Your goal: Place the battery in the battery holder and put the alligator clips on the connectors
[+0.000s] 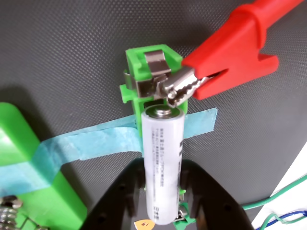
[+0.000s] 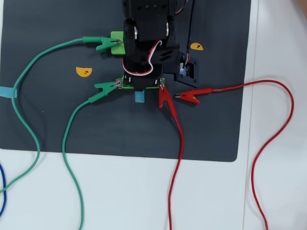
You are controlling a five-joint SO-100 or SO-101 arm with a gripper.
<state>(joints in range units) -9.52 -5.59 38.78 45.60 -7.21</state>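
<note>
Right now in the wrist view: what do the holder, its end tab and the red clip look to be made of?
Battery holder: bright green, opaque, matte; looks like moulded or printed plastic.
End tab: silvery, bent sheet with reflections; looks like thin metal.
Red alligator clip: smooth red sleeve with a soft sheen, likely rubber or vinyl; its toothed jaws are shiny bare metal, gripping the tab.

Holder far end: red alligator clip [image 1: 225, 62] bites the metal tab [image 1: 156, 67] of the battery holder [image 1: 148, 72], blocking the wrist-view right side.
Holder slot: battery [image 1: 162, 163] is held above it, gripper [image 1: 162, 206] fingers close on both sides.
Left flank: wider green block [image 1: 29, 177] close by.
Overhead: green clips [image 2: 106, 87] left, red clips [image 2: 187, 96] right of arm; mat below them holds only wires.
</note>
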